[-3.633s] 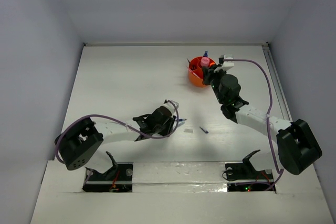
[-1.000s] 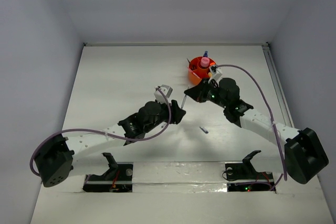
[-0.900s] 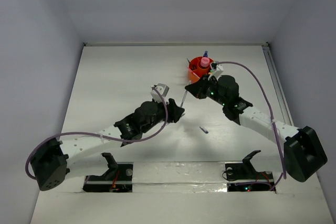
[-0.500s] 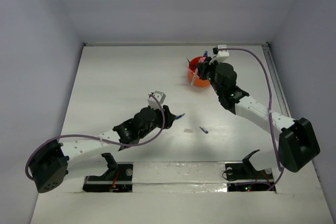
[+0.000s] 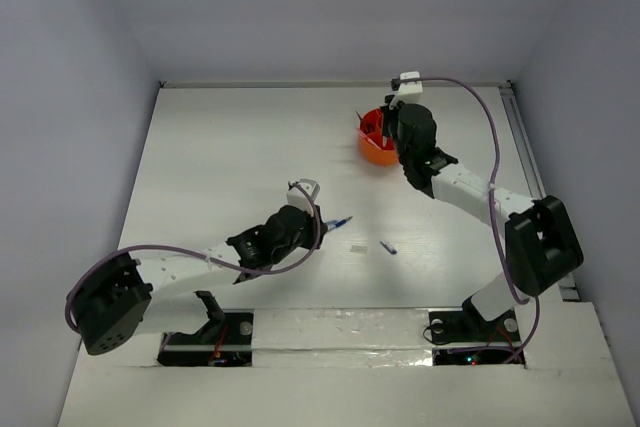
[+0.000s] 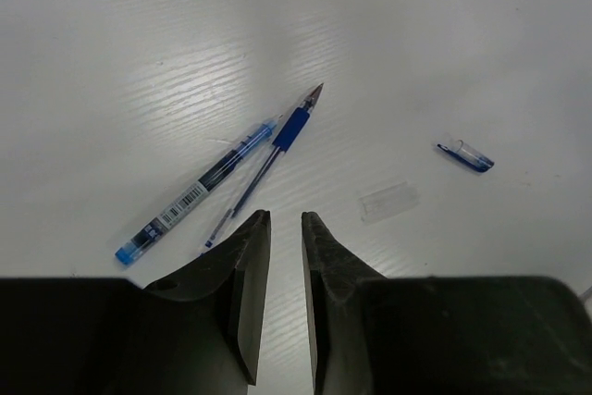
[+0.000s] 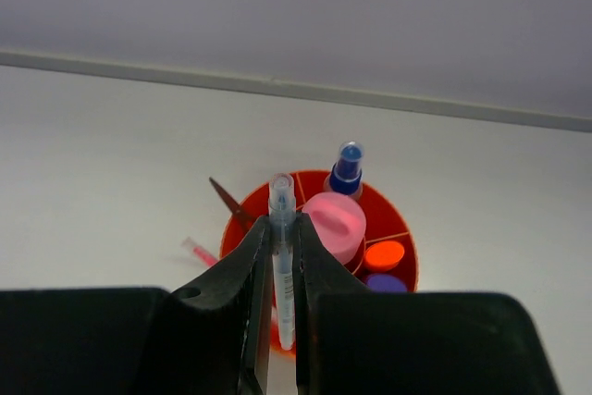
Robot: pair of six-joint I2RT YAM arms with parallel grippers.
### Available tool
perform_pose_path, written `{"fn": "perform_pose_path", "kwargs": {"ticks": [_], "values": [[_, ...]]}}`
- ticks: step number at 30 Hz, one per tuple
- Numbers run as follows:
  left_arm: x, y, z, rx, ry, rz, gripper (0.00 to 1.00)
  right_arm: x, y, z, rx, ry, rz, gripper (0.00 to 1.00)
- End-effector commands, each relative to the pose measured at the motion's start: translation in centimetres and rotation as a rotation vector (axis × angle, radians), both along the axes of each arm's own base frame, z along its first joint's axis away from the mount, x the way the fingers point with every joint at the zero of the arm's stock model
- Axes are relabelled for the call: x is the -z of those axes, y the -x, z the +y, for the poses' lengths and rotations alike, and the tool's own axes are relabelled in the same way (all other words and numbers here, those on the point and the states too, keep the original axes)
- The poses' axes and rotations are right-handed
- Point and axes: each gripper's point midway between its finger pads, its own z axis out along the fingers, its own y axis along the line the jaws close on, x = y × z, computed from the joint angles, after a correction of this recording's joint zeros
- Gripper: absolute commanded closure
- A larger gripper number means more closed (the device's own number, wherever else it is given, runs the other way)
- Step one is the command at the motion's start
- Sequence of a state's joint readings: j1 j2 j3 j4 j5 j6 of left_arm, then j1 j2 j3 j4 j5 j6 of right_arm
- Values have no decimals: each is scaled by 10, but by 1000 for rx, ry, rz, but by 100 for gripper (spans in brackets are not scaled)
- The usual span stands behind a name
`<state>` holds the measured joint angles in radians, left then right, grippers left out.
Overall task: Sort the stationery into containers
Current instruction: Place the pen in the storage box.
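1. Mostly done: the orange tub [image 7: 413, 261], at 1 o'clock on the desk [image 5: 220, 147], already holds a pink tube [image 7: 335, 224], a blue-capped bottle [image 7: 348, 166] and highlighters [image 7: 385, 254].
2. The right end effector [image 7: 281, 261] is clenched on a clear pen [image 7: 281, 193], upright over the tub and not yet in.
3. Left to sort: a blue pen [image 6: 199, 190] with a blue-gripped refill [image 6: 277, 150] just beside it, and a small cap [image 6: 465, 156] at their 3 o'clock.
4. The left end effector [image 6: 282, 228] hovers at their 9 o'clock, grasping nothing, jaws a slim gap apart.
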<state>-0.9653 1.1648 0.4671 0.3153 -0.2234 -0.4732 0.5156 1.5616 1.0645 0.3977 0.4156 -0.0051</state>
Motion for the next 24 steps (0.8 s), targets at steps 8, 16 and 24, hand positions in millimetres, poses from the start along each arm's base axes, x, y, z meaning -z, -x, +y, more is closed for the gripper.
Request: {"fn": "perform_pose_path", "kwargs": {"ticks": [8,16,24], "values": [[1,-15,0,-31,-60,-27,83,-28,-28,-5,47,13,-110,100],[10,-23,4,-43,-112,-20,81,-5,-24,1,20,-27,-71,98],[21,-20,-3,15,-148,-3,79,-8,-15,-3,29,-68,-54,70]]}}
